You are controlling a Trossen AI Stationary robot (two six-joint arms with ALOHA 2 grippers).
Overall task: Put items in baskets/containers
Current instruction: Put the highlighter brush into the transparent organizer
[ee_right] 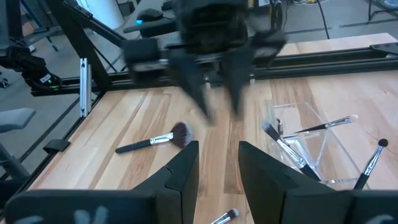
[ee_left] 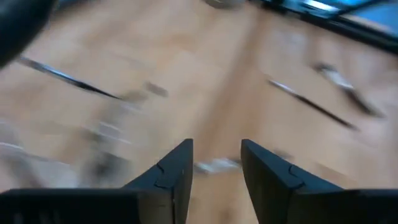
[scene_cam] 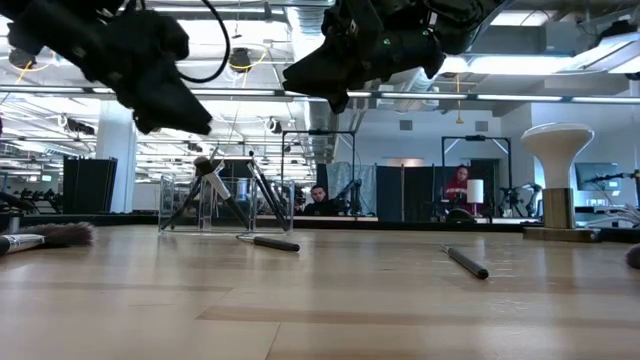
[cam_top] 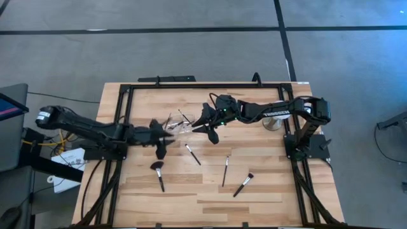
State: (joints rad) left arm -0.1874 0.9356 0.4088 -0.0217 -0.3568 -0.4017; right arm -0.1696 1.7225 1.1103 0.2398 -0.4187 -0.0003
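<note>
The clear container [cam_top: 179,123] stands on the table's far middle, with several slim brushes [ee_right: 323,127] leaning inside it [scene_cam: 222,196]. Loose brushes lie on the wood: a fluffy-headed one [cam_top: 158,175], and slim ones [cam_top: 193,154], [cam_top: 226,170], [cam_top: 243,184]. My left gripper [cam_top: 161,151] hovers open just left of the container, above the table [scene_cam: 165,100]. My right gripper [cam_top: 212,134] hovers open just right of the container [scene_cam: 330,75]. In the right wrist view its fingers [ee_right: 217,168] point at the left gripper [ee_right: 214,93]. The left wrist view is blurred, and its fingers [ee_left: 216,167] are apart.
A white flared thing on a stand [scene_cam: 558,175] sits at the table's right far side [cam_top: 273,123]. Black frame rails [cam_top: 203,85] border the table. Bare wood lies along the near edge [cam_top: 210,207]. People show in the room beyond [scene_cam: 458,185].
</note>
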